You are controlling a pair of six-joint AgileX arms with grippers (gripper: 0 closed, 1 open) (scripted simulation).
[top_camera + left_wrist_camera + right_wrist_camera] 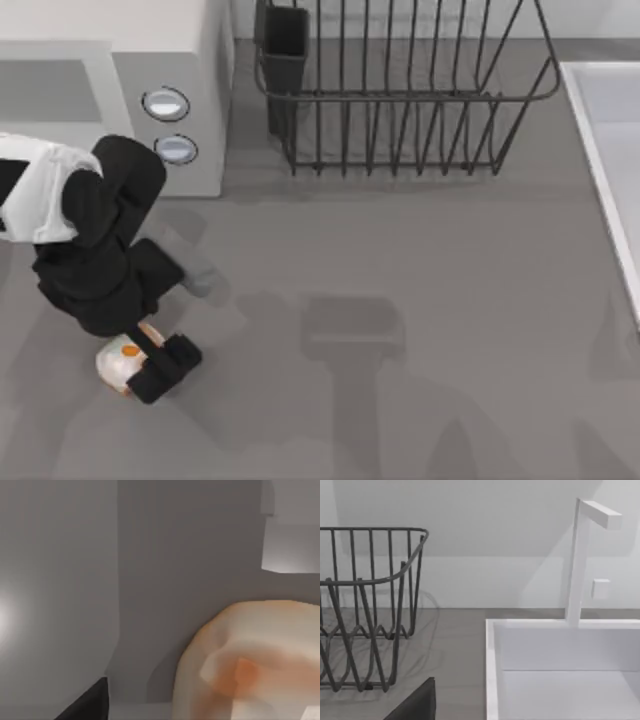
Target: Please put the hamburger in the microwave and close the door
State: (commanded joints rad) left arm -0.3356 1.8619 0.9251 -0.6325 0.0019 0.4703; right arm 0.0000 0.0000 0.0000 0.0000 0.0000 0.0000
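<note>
Left arm down on the hamburger, nothing in the microwave yet.

From the top view's left: my left gripper (pixel 143 358) sits low over the table's near-left area, right on the hamburger (pixel 120 362), which rests on the table (pixel 400 300) well in front of the microwave (pixel 110 60). One black finger (pixel 165 368) lies along the bun's right flank; the other is hidden under the wrist, so I cannot tell how wide the jaws stand or whether they have actually closed on it. The left wrist view shows the bun pressed up close. I judge the task barely begun: grasp, carry, placing and closing all remain. Further right stand the wire rack (pixel 400 100) and the sink (pixel 610 150); my right arm is parked near that sink.
</note>
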